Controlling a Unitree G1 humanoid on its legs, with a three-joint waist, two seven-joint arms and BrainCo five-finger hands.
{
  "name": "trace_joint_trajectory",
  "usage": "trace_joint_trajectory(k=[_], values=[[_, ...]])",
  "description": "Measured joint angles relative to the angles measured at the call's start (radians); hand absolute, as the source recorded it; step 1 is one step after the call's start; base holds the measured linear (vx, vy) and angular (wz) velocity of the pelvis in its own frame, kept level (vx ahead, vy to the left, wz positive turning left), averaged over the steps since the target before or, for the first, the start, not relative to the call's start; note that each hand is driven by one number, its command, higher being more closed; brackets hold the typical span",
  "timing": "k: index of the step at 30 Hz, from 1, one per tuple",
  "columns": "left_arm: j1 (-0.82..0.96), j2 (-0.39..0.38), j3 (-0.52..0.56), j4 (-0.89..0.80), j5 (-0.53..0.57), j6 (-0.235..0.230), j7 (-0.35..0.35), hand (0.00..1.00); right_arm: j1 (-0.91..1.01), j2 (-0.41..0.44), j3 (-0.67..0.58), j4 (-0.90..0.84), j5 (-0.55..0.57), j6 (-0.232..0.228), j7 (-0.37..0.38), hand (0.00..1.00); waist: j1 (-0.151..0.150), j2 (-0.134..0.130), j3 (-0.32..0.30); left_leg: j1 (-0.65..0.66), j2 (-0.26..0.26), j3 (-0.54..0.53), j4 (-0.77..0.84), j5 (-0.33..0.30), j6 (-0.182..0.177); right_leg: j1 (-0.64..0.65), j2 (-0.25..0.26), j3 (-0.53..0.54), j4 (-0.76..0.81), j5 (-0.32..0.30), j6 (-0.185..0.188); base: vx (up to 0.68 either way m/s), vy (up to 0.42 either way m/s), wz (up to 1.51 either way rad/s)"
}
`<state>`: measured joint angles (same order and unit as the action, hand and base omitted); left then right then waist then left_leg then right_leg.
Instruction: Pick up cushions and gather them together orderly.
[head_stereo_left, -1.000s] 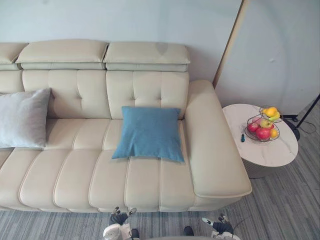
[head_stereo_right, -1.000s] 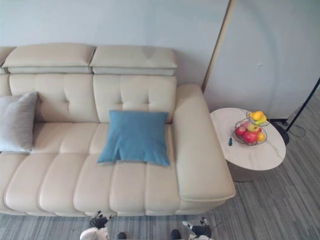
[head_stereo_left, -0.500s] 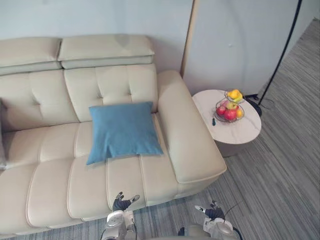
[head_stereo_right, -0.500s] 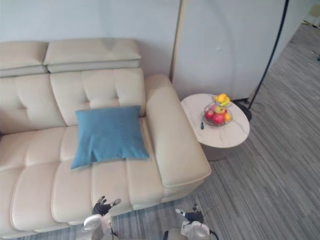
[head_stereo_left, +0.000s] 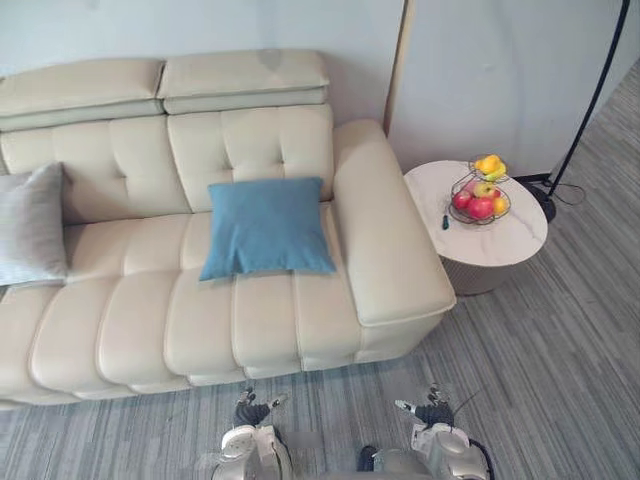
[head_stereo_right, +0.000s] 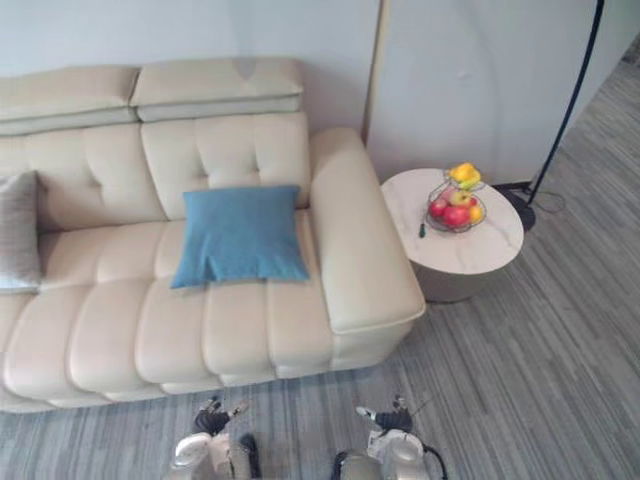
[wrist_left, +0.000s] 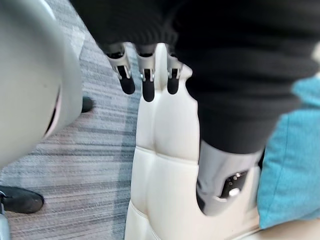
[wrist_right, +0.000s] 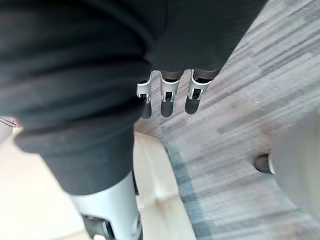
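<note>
- The blue cushion (head_stereo_left: 266, 227) lies on the seat of the cream sofa (head_stereo_left: 130, 325). Its upper edge leans on the tufted backrest, and it sits just beside the armrest (head_stereo_left: 390, 240) at the sofa's right end.
- The grey cushion (head_stereo_left: 30, 225) stands against the backrest at the left edge of the eye views, well apart from the blue cushion.
- The left hand (head_stereo_left: 252, 412) hangs low over the grey striped floor (head_stereo_left: 560, 330), in front of the sofa's front edge. In the left wrist view its fingers (wrist_left: 148, 82) are straight and the thumb is apart. The hand is released and empty.
- The right hand (head_stereo_left: 432, 410) hangs at the same level, further right over the floor. In the right wrist view its fingers (wrist_right: 168, 97) are extended. The hand is released and empty.
- Neither hand touches a cushion.
- A round side table (head_stereo_left: 510, 250) stands just beside the armrest. It carries a wire fruit basket (head_stereo_left: 480, 195) with red and yellow fruit, and a small dark object (head_stereo_left: 445, 222).
- A thin black lamp pole (head_stereo_left: 598, 90) rises behind the table.
</note>
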<state>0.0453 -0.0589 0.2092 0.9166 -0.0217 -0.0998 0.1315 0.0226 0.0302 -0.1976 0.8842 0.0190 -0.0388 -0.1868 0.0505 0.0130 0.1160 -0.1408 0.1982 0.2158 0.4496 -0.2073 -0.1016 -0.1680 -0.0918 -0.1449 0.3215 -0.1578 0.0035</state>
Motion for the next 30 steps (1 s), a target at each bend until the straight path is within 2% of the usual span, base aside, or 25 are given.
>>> trace_joint_trajectory(k=[1,2,4,7,12,13,23,30], values=[[0.008,-0.005,0.005,0.001,0.0,0.0,0.0,0.0,0.004,0.002,-0.003,0.0,0.0,0.0,0.001,0.0,-0.002,0.017,-0.005,0.033,-0.001,-0.007,-0.056,-0.034,-0.006,-0.002,0.01,0.005,-0.007,0.007,0.018,-0.1,0.209,-0.23],[0.006,0.004,0.017,0.003,0.001,0.002,0.001,0.0,0.003,0.014,-0.019,0.012,-0.001,0.005,0.002,0.0,0.0,0.003,-0.007,0.046,-0.02,0.016,-0.096,-0.034,0.005,0.0,0.003,0.026,-0.021,0.024,0.034,-0.09,0.222,-0.3],[0.025,0.02,0.039,0.009,0.001,0.002,0.003,0.0,0.023,0.032,-0.031,0.037,-0.007,0.015,0.019,0.0,0.003,-0.017,-0.032,0.083,-0.065,0.047,-0.195,0.007,0.022,0.035,-0.024,0.038,-0.11,0.072,0.056,-0.03,0.209,-0.29],[0.027,0.029,0.039,0.034,0.001,0.003,0.002,0.0,0.044,0.03,-0.074,0.037,-0.019,0.015,0.018,0.0,-0.007,-0.025,-0.05,0.132,-0.105,0.055,-0.262,0.027,0.033,0.093,-0.037,0.067,-0.208,0.14,0.063,0.02,0.151,-0.07],[0.032,0.032,0.047,0.071,0.001,0.007,0.001,0.0,0.046,0.027,-0.108,0.054,-0.019,0.016,0.018,0.0,-0.007,-0.02,-0.076,0.2,-0.127,0.067,-0.344,0.066,0.037,0.138,-0.033,0.075,-0.277,0.168,0.082,0.12,0.057,-0.06],[0.066,0.042,0.085,0.097,0.001,0.021,0.0,0.0,0.066,-0.028,-0.144,0.115,-0.02,0.021,0.024,0.0,-0.002,-0.011,-0.074,0.25,-0.138,0.0,-0.383,0.069,0.038,0.207,-0.029,0.069,-0.36,0.196,0.084,0.08,0.009,-0.02],[0.067,0.045,0.083,0.098,0.002,0.021,-0.002,0.0,0.068,-0.031,-0.144,0.123,-0.021,0.023,0.03,0.0,-0.001,-0.011,-0.073,0.248,-0.138,-0.005,-0.387,0.07,0.038,0.208,-0.032,0.05,-0.36,0.195,0.084,0.0,0.0,0.02],[0.048,0.066,0.037,0.122,0.04,0.025,-0.011,0.0,0.072,-0.037,-0.173,0.156,-0.021,0.041,0.036,0.0,-0.006,-0.013,-0.068,0.283,-0.132,0.018,-0.402,0.069,0.034,0.237,-0.025,0.064,-0.38,0.195,0.085,0.0,-0.006,-0.05]])
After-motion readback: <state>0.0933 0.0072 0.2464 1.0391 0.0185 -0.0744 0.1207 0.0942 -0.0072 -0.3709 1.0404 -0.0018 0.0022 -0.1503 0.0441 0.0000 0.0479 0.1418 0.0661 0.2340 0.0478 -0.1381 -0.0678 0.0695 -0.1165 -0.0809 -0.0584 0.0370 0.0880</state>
